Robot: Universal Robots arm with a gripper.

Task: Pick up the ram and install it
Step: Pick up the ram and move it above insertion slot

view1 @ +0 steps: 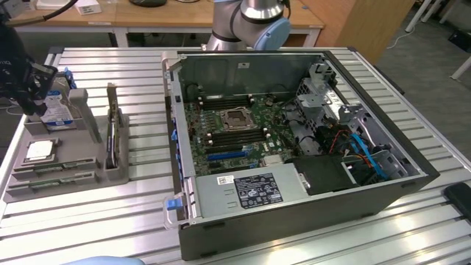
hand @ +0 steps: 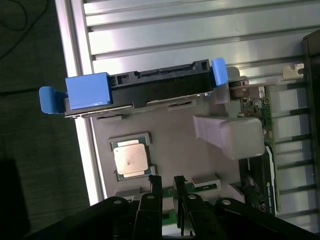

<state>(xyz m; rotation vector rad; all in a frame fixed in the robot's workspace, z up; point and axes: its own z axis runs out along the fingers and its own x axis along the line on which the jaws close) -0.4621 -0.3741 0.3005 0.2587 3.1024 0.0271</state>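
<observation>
gripper (hand: pixel 167 180): parted, empty, over ram (view1: pixel 57 165) | ram: tray (view1: pixel 19 193), exterior view's lower left; likely light, stiff, thin, fragile | hold: long edges mid-length, off chips

Exterior view high, wide; wrist view close above shared tray (view1: pixel 74 147) (hand: pixel 175 150).

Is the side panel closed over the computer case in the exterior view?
No, the computer case lies open on its side, and its motherboard is in plain sight.
</observation>
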